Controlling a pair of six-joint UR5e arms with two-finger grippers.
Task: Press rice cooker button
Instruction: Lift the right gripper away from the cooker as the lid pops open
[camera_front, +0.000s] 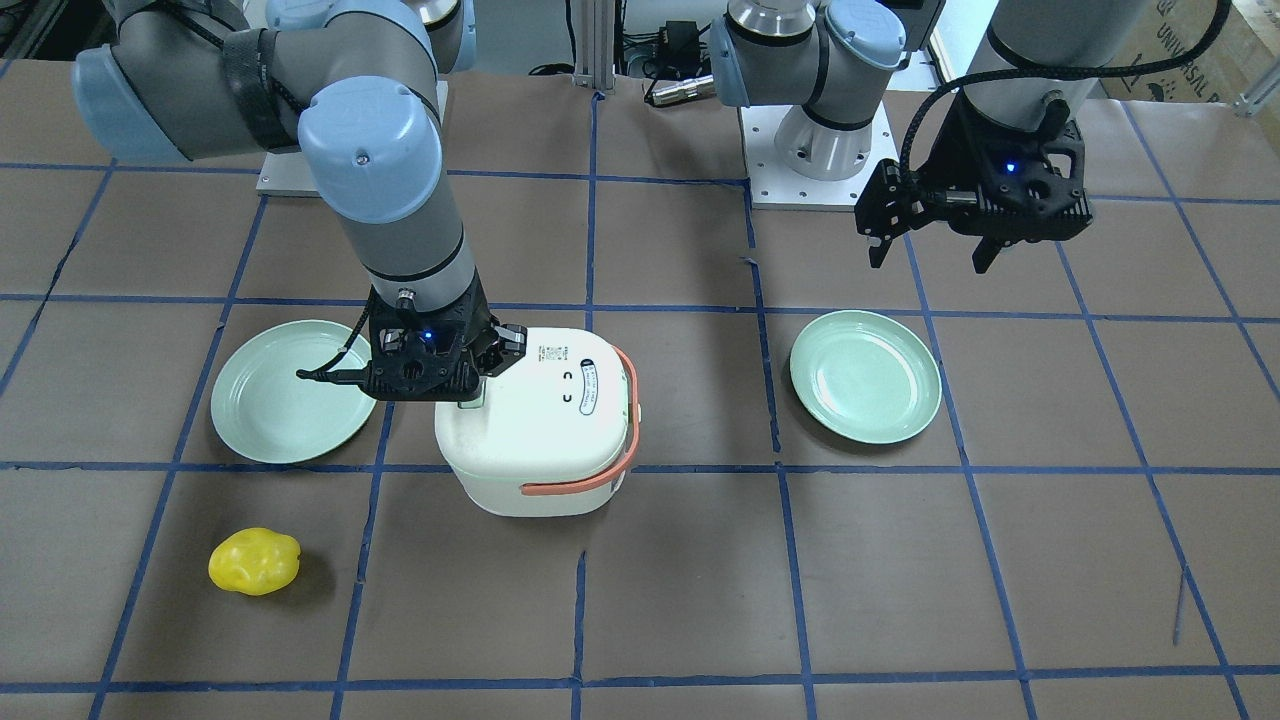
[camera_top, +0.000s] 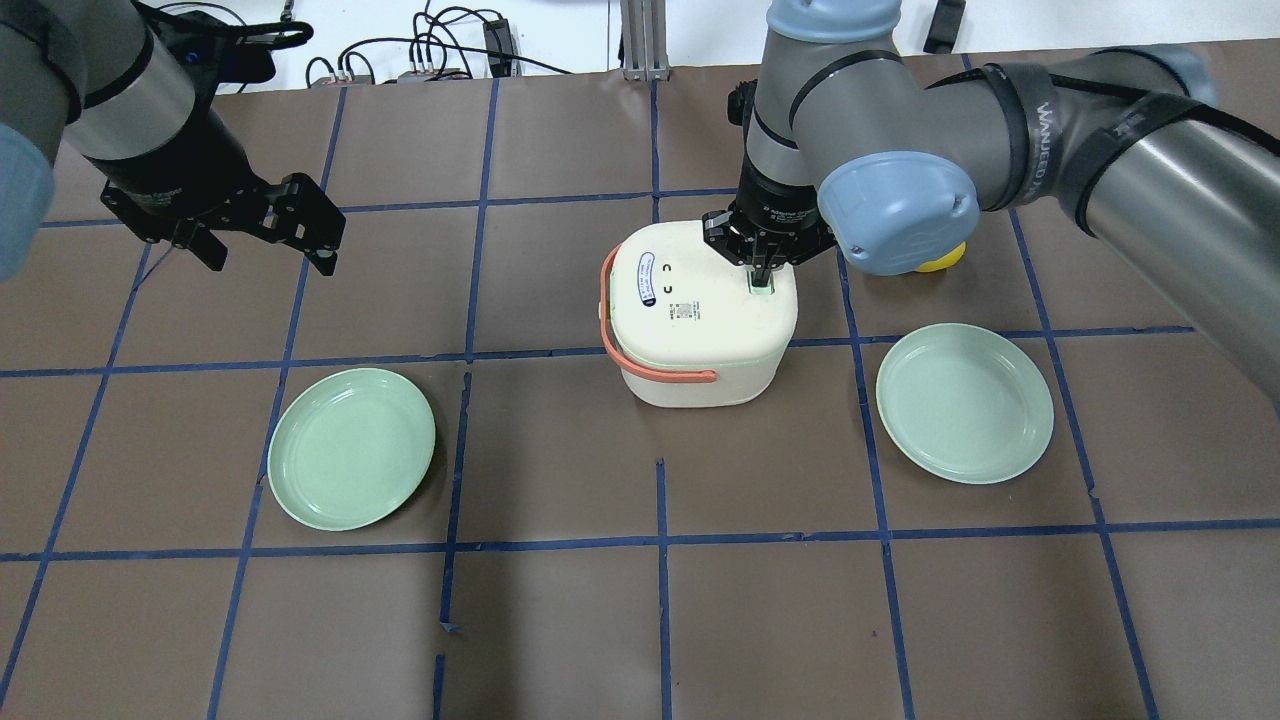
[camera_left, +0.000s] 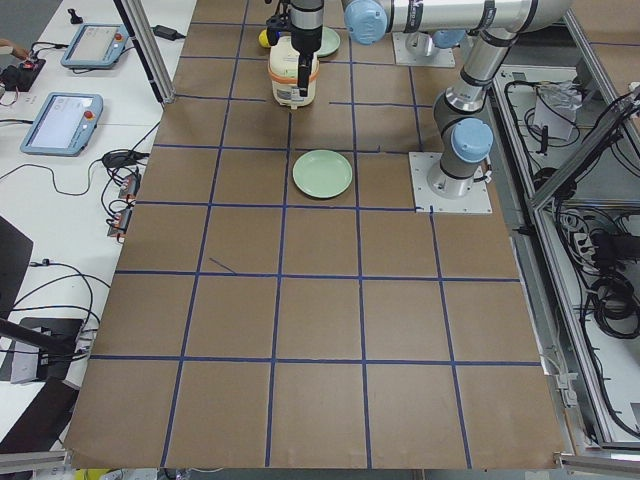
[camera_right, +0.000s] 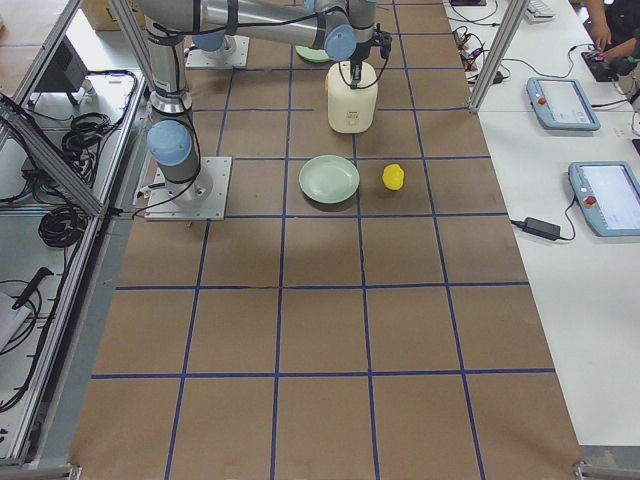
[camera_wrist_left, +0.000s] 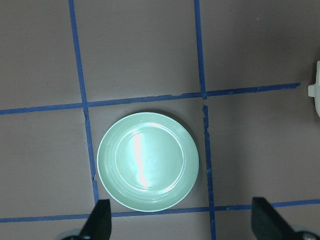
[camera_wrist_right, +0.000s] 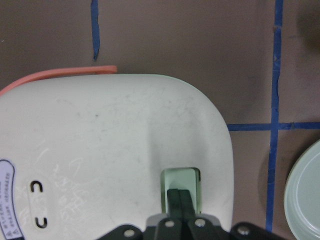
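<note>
1. While the cooker stands upright near the middle of the table, its lid is seen shut and its orange handle is laid down around the side toward the robot's left
2. A pale green button is set in a recess near the lid's edge, on the side toward the robot's right
3. The right gripper is pointed straight down over the lid; its fingers are pressed together and their tips are placed in the recess, on the button
4. The left gripper is held above the table, well apart from the cooker, with its fingers spread wide
5. A green left plate is seen on the table below the left gripper, and a matching right plate is laid near the cooker's other side
6. A yellow object is laid on the table beyond the right plate, on the side away from the robot; its kind cannot be told
</note>
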